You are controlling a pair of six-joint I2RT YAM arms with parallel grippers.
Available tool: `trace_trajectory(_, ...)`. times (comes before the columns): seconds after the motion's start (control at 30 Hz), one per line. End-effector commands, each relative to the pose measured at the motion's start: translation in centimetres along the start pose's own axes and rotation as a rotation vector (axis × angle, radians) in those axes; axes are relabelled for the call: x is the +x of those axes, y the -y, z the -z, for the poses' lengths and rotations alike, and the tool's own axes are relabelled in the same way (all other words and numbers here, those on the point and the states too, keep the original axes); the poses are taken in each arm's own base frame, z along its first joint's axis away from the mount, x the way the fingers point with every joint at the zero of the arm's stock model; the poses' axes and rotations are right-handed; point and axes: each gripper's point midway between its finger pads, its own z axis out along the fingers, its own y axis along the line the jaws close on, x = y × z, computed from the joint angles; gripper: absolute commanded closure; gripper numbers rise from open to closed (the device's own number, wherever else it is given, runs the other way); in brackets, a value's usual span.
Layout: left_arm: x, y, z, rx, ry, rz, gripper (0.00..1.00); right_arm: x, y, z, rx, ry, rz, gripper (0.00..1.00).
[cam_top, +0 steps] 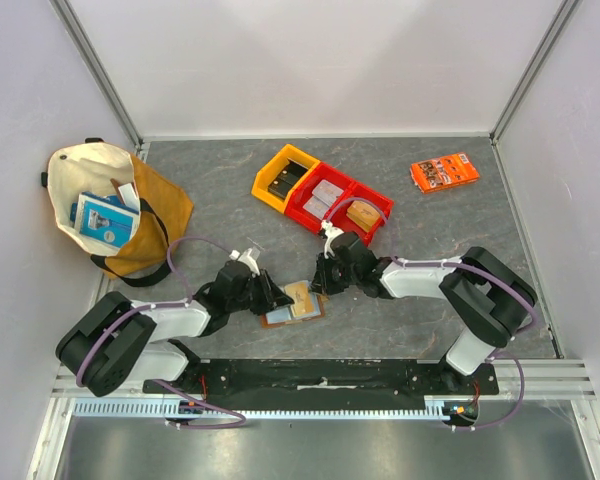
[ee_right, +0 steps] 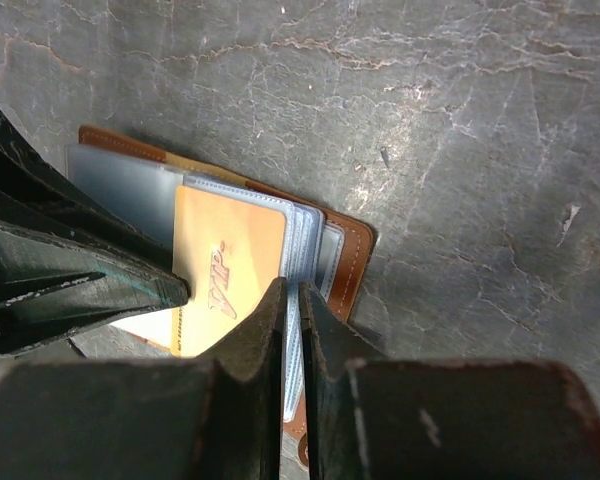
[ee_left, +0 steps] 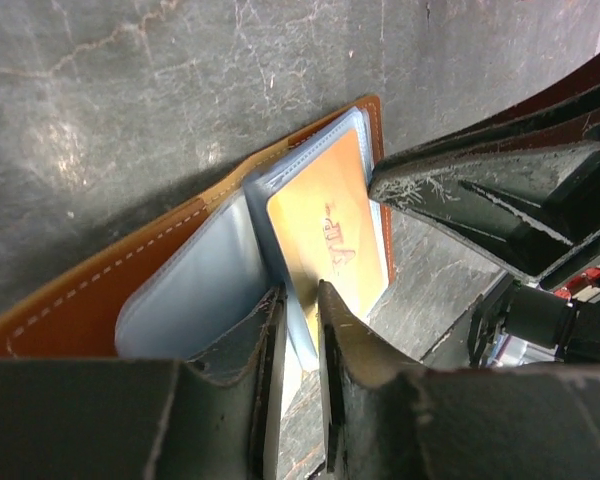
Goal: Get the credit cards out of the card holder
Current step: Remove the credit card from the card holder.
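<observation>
The card holder [cam_top: 298, 305] lies open on the grey table between my two grippers, brown leather outside [ee_left: 100, 290] with pale blue-grey sleeves [ee_left: 195, 290]. An orange-gold credit card [ee_left: 325, 225] marked VIP sits on top of the sleeves and also shows in the right wrist view [ee_right: 225, 270]. My left gripper [ee_left: 298, 310] is closing on the near edge of that card and its sleeve. My right gripper [ee_right: 292, 300] is shut on the stack of sleeves [ee_right: 305, 235] at the holder's other side. The other cards are hidden in the sleeves.
Red and yellow bins [cam_top: 325, 195] holding small items stand behind the holder. An orange printed packet [cam_top: 445, 172] lies at the back right. A cream and mustard tote bag [cam_top: 110, 205] with a blue box in it lies at the left.
</observation>
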Motion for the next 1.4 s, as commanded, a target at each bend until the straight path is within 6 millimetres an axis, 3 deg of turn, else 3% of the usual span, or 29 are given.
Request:
trace_trajectory(0.0, 0.2, 1.1, 0.1, 0.068, 0.001, 0.041, 0.77, 3.9, 3.6, -0.4, 0.136, -0.122, 0.022, 0.86)
trace_trajectory(0.27, 0.1, 1.3, 0.4, 0.093, 0.024, 0.059, 0.98, 4.3, 4.1, -0.4, 0.154, -0.13, 0.024, 0.86)
trace_trajectory(0.5, 0.0, 0.5, 0.9, 0.057, 0.049, 0.064, 0.98, 3.7, 4.1, -0.1, 0.172, -0.107, 0.015, 0.86)
trace_trajectory(0.83, 0.1, 0.0, 1.2, 0.029, 0.049, 0.069, 0.98, -0.1, 1.3, 1.7, 0.115, 0.013, 0.008, 0.78)
trace_trajectory(1.03, 0.2, -0.5, 1.2, 0.007, 0.047, 0.074, 0.98, -1.8, -1.5, 2.9, 0.0, 0.063, 0.023, 0.72)
trace_trajectory(1.23, 0.1, -0.4, 1.3, 0.006, 0.051, 0.075, 0.98, -1.6, -4.6, 2.7, -0.172, 0.039, 0.045, 0.72)
trace_trajectory(1.37, 0.1, -0.4, 1.3, 0.009, 0.051, 0.079, 0.98, -0.7, -4.0, 1.3, -0.171, 0.007, 0.008, 0.72)
